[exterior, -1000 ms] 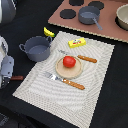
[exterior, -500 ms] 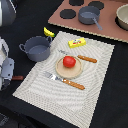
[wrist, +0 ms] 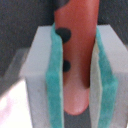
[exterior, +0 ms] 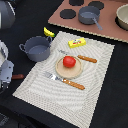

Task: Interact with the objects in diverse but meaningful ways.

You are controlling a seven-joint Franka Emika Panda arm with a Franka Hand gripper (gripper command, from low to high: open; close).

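Dark tabletop (exterior: 30,20), a pale woven placemat (exterior: 75,87) laid across its middle, a brown toy stove board (exterior: 107,27) at the far side.

Nearest, at the exterior view's left edge: the gripper (exterior: 5,75), grey, low over the table. In the wrist view its teal pads (wrist: 54,75) stand either side of the brown sausage (wrist: 76,55), reddish there, with two dark marks on it; the pads appear pressed to its flanks, so I judge it gripped. A brown end (exterior: 18,76) pokes out beside the gripper in the exterior view.

- On the mat, near edge: fork (exterior: 62,80), orange handle.
- Mid mat: round wooden board (exterior: 69,70) carrying the red tomato (exterior: 69,61).
- Just beyond the board: knife (exterior: 82,57), orange handle.
- Off the mat's left edge in the exterior view: grey two-handled pot (exterior: 38,48).
- Behind the pot: yellow banana (exterior: 48,32).
- Far edge of the mat: yellow rectangular packet (exterior: 77,42).
- On the stove board: grey long-handled saucepan (exterior: 89,15); a pale bowl (exterior: 123,15) at the frame edge.

Handling note: a sensible next step would be to lift the sausage clear and carry it to the pot nearby. Hold the grip at mid-length, raise straight, clear the near pot handle, release low inside the rim.
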